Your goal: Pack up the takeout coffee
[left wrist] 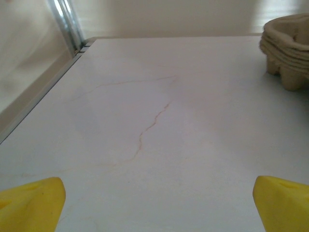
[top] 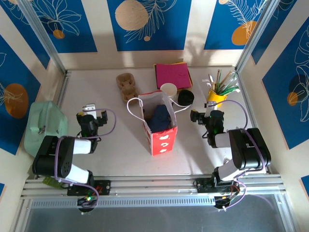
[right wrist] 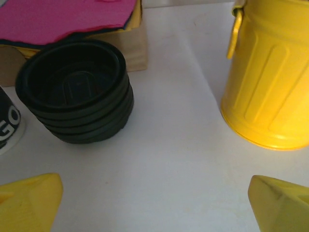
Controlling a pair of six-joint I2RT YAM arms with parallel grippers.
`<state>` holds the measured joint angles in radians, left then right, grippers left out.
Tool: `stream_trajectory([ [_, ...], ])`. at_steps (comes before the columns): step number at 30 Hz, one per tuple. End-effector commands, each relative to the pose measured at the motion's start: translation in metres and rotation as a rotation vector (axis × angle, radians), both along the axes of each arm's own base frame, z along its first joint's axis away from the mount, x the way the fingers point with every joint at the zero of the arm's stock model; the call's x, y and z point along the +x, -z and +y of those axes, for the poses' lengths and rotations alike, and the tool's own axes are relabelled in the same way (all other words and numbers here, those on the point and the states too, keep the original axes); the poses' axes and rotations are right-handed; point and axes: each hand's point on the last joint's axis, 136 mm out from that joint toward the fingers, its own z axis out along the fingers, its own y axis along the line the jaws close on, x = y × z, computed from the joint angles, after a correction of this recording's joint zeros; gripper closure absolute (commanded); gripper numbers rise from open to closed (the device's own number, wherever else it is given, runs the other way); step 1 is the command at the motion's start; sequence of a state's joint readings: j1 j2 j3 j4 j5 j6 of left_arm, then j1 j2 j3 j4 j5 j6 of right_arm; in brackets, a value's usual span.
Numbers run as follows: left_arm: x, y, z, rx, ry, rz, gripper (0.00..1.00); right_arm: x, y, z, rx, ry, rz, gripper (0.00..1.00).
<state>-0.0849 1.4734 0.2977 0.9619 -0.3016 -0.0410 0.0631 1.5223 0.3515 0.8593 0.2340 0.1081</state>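
- Two end effectors, both spread wide & gripping nothing. The left end effector [left wrist: 157, 208] hovers low over the bare surface [left wrist: 217, 135], its yellow fingertips [left wrist: 31, 203] far apart. A stack of pulp cup carriers [left wrist: 287, 53] sits ahead to its right.
- The right end effector [right wrist: 154, 205] is likewise spread, low over the surface, facing a stack of black lids [right wrist: 77, 92] w/ a yellow tin [right wrist: 270, 82] to the right. Pink napkins [right wrist: 63, 17] lie behind the lids, and a printed white cup [right wrist: 7, 128] sits at the left edge.
- Top view: a red-and-white paper bag [top: 161, 140] stands open mid-surface, btwn the two arms, handles flopped outward.
- The takeout coffee: the printed white cup just behind the bag, next to the black lids. A dark shape [top: 161, 118] sits down inside the bag. It's a crumpled navy-blue cloth, and no lime-green wall is readable there.
- Handling, my guess: a light paper cup, heavier & sloshy if filled. The thin wall dents under a hard squeeze, the press-fit lid can pop, and the coated paper is a bit slick.
- Where to grip, prob.: across the wall in the upper half, just under the lid rim, where the rolled lip stiffens it. Use a moderate squeeze, keep it upright, never lift by the lid.
- It's not in the bag yet. The bag mouth is narrow & soft, so lower it straight down.
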Motion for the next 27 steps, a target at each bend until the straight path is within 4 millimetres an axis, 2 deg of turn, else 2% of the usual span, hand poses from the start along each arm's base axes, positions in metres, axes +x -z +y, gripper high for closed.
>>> stream_trajectory([
  [1,0.005,-0.004,-0.009,0.003,0.071,-0.036,0.01,0.012,-0.015,-0.002,-0.002,-0.013,-0.035,0.01],
  [2,0.007,0.003,-0.008,0.001,0.063,-0.02,0.01,0.013,-0.015,-0.003,0.011,-0.019,-0.029,0.01],
  [3,0.011,0.003,-0.008,0.014,0.063,-0.045,0.01,0.013,-0.014,-0.003,0.03,-0.032,-0.022,0.01],
  [5,0.011,0.008,-0.01,0.003,0.071,0.015,0.01,0.013,-0.014,-0.004,0.044,-0.043,-0.015,0.01],
  [7,0.017,0.008,-0.012,0.018,0.086,0.008,0.01,0.013,-0.014,-0.003,0.043,-0.042,-0.015,0.01],
  [27,0.016,0.008,-0.014,0.02,0.093,0.014,0.0,0.013,-0.014,-0.003,0.04,-0.043,-0.014,0.01],
])
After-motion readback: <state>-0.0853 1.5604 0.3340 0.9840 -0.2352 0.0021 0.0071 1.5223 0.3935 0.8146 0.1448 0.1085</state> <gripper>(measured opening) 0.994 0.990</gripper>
